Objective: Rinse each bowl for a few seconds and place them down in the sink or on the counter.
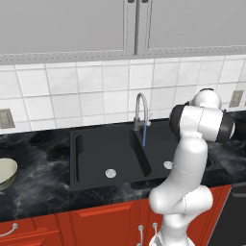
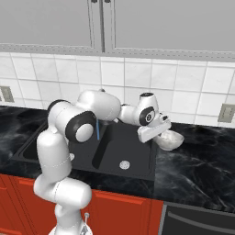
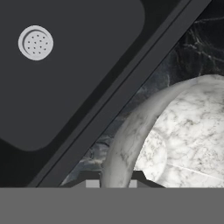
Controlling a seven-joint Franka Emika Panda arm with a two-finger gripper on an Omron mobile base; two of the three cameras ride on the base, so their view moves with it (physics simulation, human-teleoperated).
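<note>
1. The white Franka arm reached right across the black rectangular double-basin sink [image 2: 110,151], with the hand [image 2: 158,133] at the glossy white-grey marbled bowl [image 2: 169,140].
2. That bowl sat on the glossy black veined marble bench [image 2: 197,170], just right of the sink's right rim – seen in the right base view.
3. Hand view: the white-grey bowl [image 3: 175,131] took up the lower right, rim curving up from between the finger tips. The two dark finger tips [image 3: 92,183] sat either side of the near rim wall at the bottom edge, one inside and one outside the bowl.
4. Hand state – fingers straddled the bowl rim at a narrow gap; whether they actually pinched it I couldn't tell, since the tips were mostly cut off by the frame edge.
5. Also in the hand view: the sink's raised edge ran diagonally between basin and bench, and a round silver drain [image 3: 36,42] showed in the basin floor at upper left.
6. The curved steel gooseneck faucet [image 1: 140,108] stood behind the divider between the two basins, with a thin blue stream [image 1: 144,137] falling from its spout.
7. The second bowl – pale greenish-cream with a darker rim [image 1: 6,173] – sat on the bench well left of the sink, partly cut by the left edge of the left base view.
8. Red cabinet fronts [image 1: 96,226] ran under the bench; white tiles and grey wall cabinets were behind.
</note>
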